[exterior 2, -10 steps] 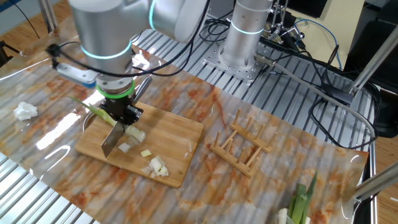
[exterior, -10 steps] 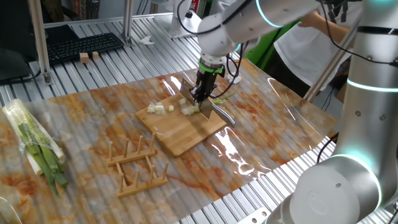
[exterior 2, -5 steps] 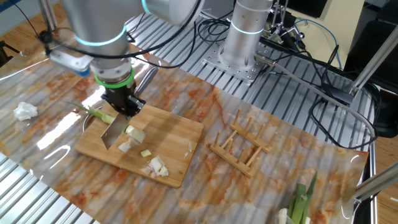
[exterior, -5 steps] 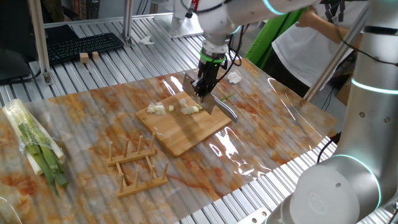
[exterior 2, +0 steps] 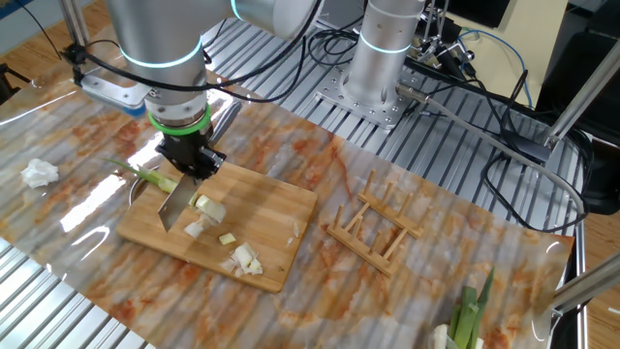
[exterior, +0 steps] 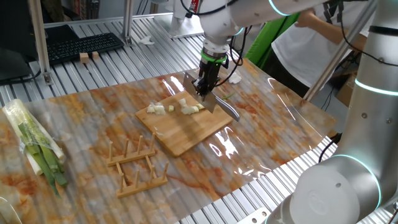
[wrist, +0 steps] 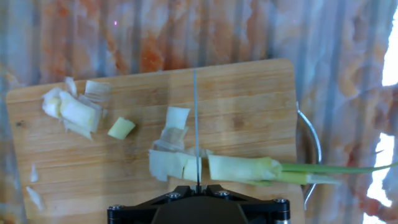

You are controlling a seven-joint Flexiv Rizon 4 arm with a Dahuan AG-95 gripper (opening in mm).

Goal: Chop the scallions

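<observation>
Knife raised off part-chopped scallions

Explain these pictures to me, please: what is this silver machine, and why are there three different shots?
It is one robot arm whose two-finger gripper is clamped on a steel kitchen knife. Two fixed cameras watch the table from different sides; the third sits on the hand and looks down along the blade. On the rectangular wooden cutting board lies a pale white-green scallion stalk with short cut chunks beside it. Also on the table: a slatted wooden rack, a crumpled white tissue, and a plastic-wrapped bundle of green stalks.
</observation>
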